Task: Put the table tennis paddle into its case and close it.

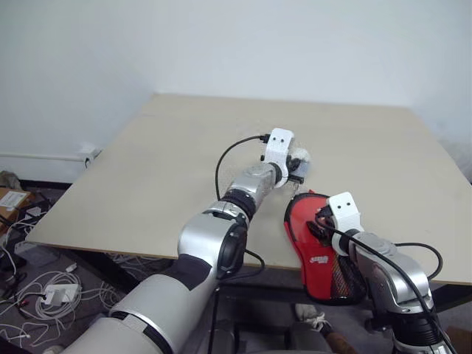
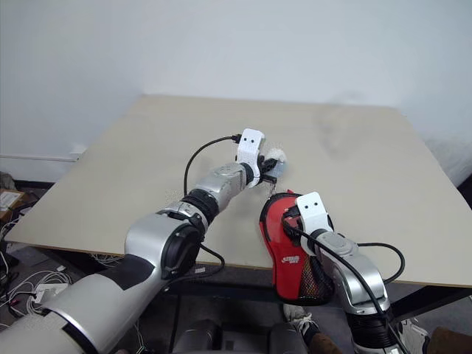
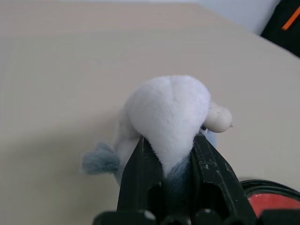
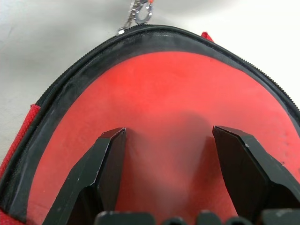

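The left arm reaches out over the bench [image 1: 147, 169], its gripper [image 3: 169, 154] pointing forward and slightly down. Its fingers [image 3: 136, 173] are pinched tight on a white and grey plush toy [image 3: 166, 110], which bulges out beyond the fingertips, clear of the bench top.

The right arm is bent low at the near edge, its gripper [image 4: 166, 140] tilted down. Its fingers [image 4: 101, 164] stand wide apart and hold nothing. Between and just beyond them lies the red face of the paddle [image 4: 164, 98] case [image 1: 317, 251], whose black zip rim [image 4: 93, 61] curves around it, zipped shut.

The bench is pale and plain. Behind it is a white wall [image 1: 221, 44]; cables [image 1: 37, 295] lie on the floor.
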